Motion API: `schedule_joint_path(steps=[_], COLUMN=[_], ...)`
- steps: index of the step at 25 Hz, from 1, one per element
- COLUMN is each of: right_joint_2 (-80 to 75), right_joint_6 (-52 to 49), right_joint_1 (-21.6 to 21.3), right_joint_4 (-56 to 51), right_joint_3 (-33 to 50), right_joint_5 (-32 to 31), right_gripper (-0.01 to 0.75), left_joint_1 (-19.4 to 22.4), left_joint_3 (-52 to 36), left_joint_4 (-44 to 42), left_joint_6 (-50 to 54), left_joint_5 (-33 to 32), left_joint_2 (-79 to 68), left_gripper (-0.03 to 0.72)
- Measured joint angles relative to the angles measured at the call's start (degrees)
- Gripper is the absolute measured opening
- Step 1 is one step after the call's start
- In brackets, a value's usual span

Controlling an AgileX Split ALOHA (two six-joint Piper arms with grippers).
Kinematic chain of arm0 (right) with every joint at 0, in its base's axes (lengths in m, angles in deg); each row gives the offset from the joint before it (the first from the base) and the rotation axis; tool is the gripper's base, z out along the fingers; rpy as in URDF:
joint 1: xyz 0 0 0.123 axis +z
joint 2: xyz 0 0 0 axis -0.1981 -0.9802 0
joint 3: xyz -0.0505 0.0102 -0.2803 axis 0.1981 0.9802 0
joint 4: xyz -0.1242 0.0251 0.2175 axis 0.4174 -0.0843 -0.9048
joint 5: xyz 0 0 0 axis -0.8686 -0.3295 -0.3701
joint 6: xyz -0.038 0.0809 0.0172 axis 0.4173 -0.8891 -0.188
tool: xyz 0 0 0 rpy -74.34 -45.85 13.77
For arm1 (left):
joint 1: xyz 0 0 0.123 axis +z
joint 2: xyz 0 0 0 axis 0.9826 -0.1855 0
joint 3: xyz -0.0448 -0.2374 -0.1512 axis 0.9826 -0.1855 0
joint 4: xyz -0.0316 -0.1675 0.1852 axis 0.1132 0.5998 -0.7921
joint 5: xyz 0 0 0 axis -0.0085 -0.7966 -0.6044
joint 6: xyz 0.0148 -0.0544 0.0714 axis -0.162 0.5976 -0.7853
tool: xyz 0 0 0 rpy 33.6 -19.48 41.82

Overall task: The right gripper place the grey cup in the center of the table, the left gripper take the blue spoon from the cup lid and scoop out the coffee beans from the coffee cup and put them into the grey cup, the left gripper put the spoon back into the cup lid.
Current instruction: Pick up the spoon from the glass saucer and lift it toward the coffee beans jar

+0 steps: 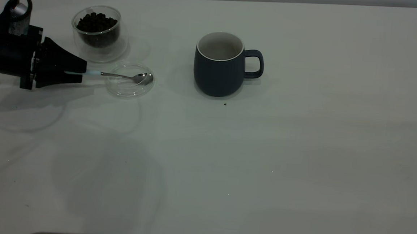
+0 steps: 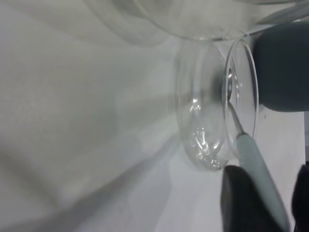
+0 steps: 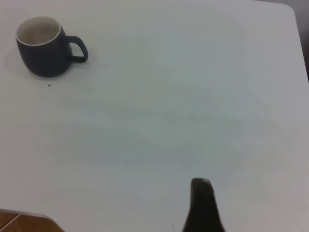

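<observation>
The grey cup (image 1: 218, 68) looks matt, glossy white inside. The coffee cup (image 1: 99, 34) and cup lid (image 1: 130, 80) are clear glass. The blue spoon (image 1: 124, 76) has a shiny metal bowl. The table (image 1: 263, 163) is smooth and matt.

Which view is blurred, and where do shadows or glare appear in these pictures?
Left wrist view: the gripper fingers are soft and out of focus. Exterior view: dim, faint shadows on the table under the left hand; a glint on the spoon bowl. Right wrist view: even light, the grey cup sharp.
</observation>
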Motion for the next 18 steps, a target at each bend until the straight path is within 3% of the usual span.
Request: schedule_joint_path(steps=[5,18], right_joint_2=[0.0,0.0], right_joint_6=[0.0,0.0], right_joint_1=[0.0,0.0], right_joint_4=[0.0,0.0], right_joint_3=[0.0,0.0], right_joint_5=[0.0,0.0], right_gripper=[0.577,0.576], left_joint_1=[0.0,0.3], left_joint_3=[0.0,0.0], left_joint_4=[0.0,-7.2], left_joint_6=[-0.1,2.6], left_joint_5=[-0.2,-2.1], left_joint_2=[0.0,3.5], left_gripper=[0.141,0.132])
